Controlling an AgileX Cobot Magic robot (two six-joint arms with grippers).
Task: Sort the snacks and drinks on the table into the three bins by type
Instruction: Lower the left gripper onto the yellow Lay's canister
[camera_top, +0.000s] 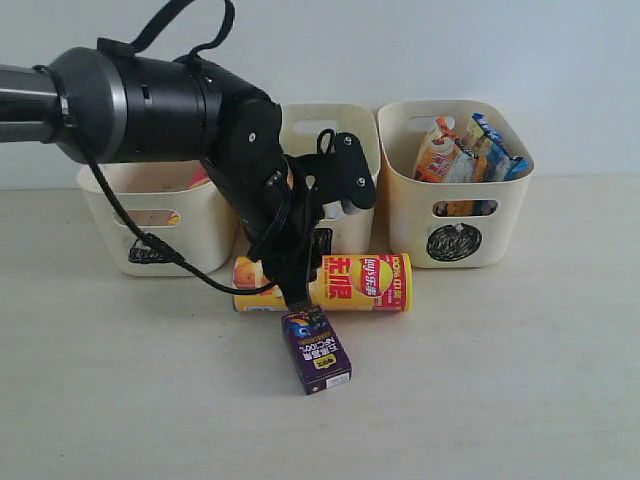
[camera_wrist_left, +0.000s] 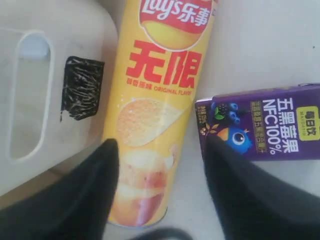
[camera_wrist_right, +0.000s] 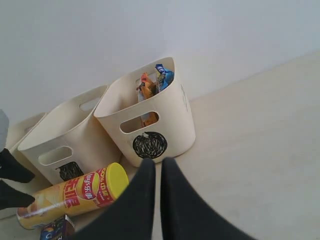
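The yellow-orange-red crisp tube (camera_top: 345, 283) lies on its side in front of the bins, yellow lid (camera_wrist_right: 115, 180) towards the circle bin. My left gripper (camera_wrist_left: 161, 145) is open and hangs over the tube's bottom end (camera_top: 290, 292), one finger on each side, not touching. The dark purple carton (camera_top: 316, 350) lies flat just in front of the tube, beside one left finger (camera_wrist_left: 240, 190). My right gripper (camera_wrist_right: 155, 162) is shut on nothing, above the table well away from the circle bin (camera_wrist_right: 150, 115). Both crinkly bags (camera_top: 465, 150) stand in that bin. The white and blue carton is out of view.
Three cream bins stand in a row at the back: triangle (camera_top: 150, 215), square (camera_top: 335, 130), circle (camera_top: 455, 190). Something pink (camera_top: 197, 178) shows in the triangle bin. The left arm (camera_top: 150, 105) reaches across in front of the left and middle bins. A pale wall rises behind.
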